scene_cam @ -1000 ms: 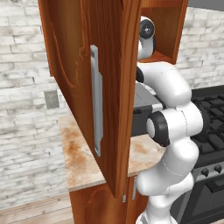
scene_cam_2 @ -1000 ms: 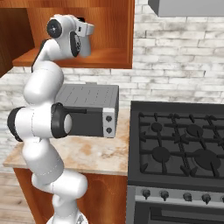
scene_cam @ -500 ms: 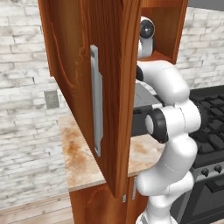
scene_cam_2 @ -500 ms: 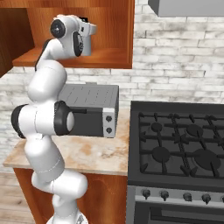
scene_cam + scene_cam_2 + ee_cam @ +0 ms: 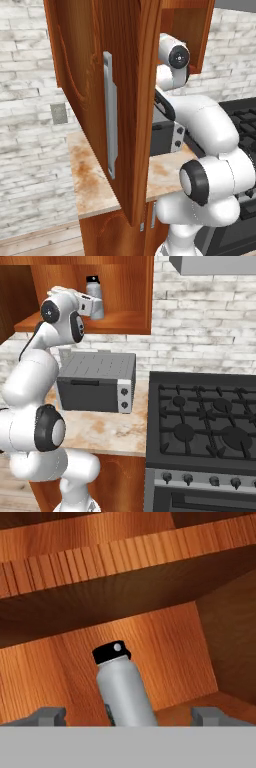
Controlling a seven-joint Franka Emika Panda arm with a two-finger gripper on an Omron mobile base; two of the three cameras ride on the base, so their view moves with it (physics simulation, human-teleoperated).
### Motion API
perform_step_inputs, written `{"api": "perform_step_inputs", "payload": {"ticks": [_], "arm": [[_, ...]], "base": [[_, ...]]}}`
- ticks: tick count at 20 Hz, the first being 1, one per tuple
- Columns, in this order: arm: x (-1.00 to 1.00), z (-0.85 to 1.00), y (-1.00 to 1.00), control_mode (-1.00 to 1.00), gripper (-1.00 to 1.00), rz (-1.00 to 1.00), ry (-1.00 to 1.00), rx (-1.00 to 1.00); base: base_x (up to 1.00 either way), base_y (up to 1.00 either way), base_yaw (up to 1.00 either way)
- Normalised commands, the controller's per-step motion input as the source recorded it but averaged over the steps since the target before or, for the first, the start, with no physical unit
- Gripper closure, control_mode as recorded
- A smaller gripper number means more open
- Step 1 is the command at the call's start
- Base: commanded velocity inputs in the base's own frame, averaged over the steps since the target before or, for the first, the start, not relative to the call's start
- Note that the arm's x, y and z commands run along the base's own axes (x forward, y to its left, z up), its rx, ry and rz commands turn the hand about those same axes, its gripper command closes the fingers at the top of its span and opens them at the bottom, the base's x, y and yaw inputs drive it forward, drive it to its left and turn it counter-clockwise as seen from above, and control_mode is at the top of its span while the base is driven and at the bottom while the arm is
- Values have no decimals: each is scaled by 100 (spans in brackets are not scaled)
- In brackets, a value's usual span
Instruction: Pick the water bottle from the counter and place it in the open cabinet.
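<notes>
Bottle: the small grey cylindrical water bottle with a black cap [image 5: 94,298] stands on the bare wooden shelf of the reddish-brown wooden wall cabinet [image 5: 134,322]; in the hand view the bottle [image 5: 125,688] leans toward 11 o'clock, but that view rolls with the hand.
Fingers: the white arm's two-finger gripper [image 5: 91,306] is raised to shelf height, at the bottle's 9 o'clock in the right base view. In the hand view the two fingertips [image 5: 47,716] sit wide apart at 7 and 5 o'clock with the bottle between them; neither tip touches it, so the fingers are spread and hold nothing.
Cabinet door: the reddish-brown door with its long vertical silver handle [image 5: 110,128] hangs open in the foreground of the left base view and covers most of the cabinet's inside.
Surface: the beige marble surface with orange-brown veining [image 5: 107,431] lies below the cabinet and carries a grey box-shaped appliance with two knobs on its front [image 5: 97,382].
Stove: a black gas stove with grates [image 5: 205,423] sits at 3 o'clock of the surface, touching its edge.
Wall: pale stone bricks [image 5: 210,321] run behind the surface and stove.
</notes>
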Motion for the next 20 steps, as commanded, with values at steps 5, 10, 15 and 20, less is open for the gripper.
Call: {"api": "perform_step_inputs", "payload": {"ticks": [5, 10, 15, 20], "arm": [[-100, -100, -5, -100, -100, 0, -8, 0], [-100, -100, -21, -100, -100, 0, -1, 0], [-100, -100, -13, -100, -100, 0, 0, 0], [-100, -92, -15, -100, -100, -7, -3, 3]], "base": [[0, 0, 0], [0, 0, 0], [0, 0, 0], [0, 0, 0]]}}
